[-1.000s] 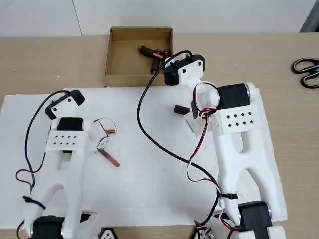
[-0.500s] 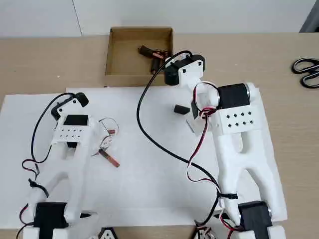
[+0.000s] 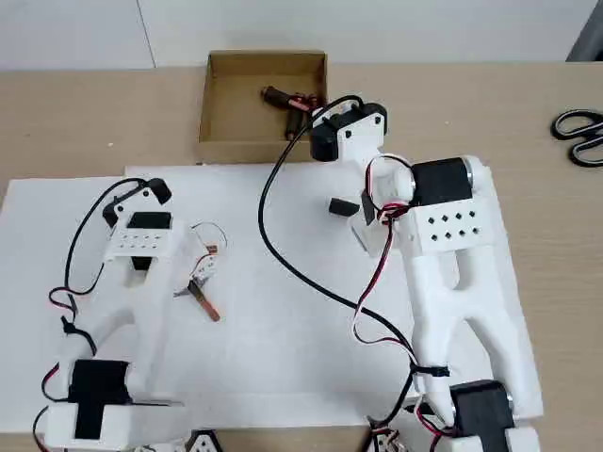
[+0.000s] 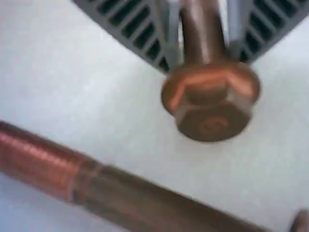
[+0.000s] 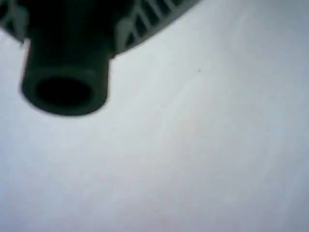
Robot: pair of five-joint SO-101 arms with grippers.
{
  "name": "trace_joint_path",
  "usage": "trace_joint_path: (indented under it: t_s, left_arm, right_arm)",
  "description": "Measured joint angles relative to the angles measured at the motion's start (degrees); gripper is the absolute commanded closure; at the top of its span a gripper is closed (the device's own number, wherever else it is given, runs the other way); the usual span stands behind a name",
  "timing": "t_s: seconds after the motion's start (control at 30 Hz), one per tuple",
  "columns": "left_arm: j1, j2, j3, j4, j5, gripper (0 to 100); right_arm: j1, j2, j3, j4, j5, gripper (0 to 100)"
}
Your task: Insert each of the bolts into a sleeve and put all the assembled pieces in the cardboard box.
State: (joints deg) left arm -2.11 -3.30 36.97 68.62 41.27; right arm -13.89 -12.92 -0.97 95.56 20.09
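My left gripper (image 4: 202, 46) is shut on a copper bolt (image 4: 210, 104), holding it by the shaft with the hex head pointing out. It hangs just above a second bolt (image 4: 96, 188) that lies on the white sheet (image 3: 283, 311). From above, the held bolt (image 3: 211, 250) is at the left gripper (image 3: 202, 266) and the loose bolt (image 3: 205, 302) lies beside it. My right gripper (image 3: 354, 213) is shut on a black sleeve (image 3: 343, 205), whose open end (image 5: 65, 89) faces out over the sheet. The cardboard box (image 3: 231, 104) stands at the back with assembled pieces (image 3: 292, 101) inside.
Scissors (image 3: 580, 132) lie on the wooden table at the far right. The right arm's black cable (image 3: 283, 254) loops across the sheet between the arms. The right arm's wrist motor (image 3: 347, 130) sits by the box's near right corner.
The left arm has drawn back and swung slightly toward the middle, with the bolt still in its gripper. The loose bolt has turned a little. The right arm has not moved.
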Motion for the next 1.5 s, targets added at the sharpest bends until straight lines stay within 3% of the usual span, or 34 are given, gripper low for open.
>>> trace_joint_path:
  t_s: [0.07,0.4,0.7,0.87,1.3,1.5]
  left_arm:
    - [0.0,0.0,0.0,0.0,0.0,100]
    - [0.2,0.5,-1.3,0.5,0.0,100]
    - [0.1,-9.8,-22.1,20.5,-0.4,100]
    - [1.3,-20.7,-31.2,24.8,-6.1,100]
    - [1.1,-39.4,-32.0,27.3,-20.7,100]
    - [1.1,-47.2,-27.6,23.4,-26.1,100]
  right_arm:
    - [0.0,0.0,0.0,0.0,0.0,99.4]
    - [0.0,-0.3,0.0,0.0,0.0,99.5]
    - [0.0,-14.3,4.2,0.2,0.0,99.5]
    - [0.0,-25.1,13.1,0.2,0.0,99.4]
    - [0.3,-51.7,28.2,-0.4,3.5,99.5]
    - [4.4,-64.1,40.8,-10.9,2.4,99.5]
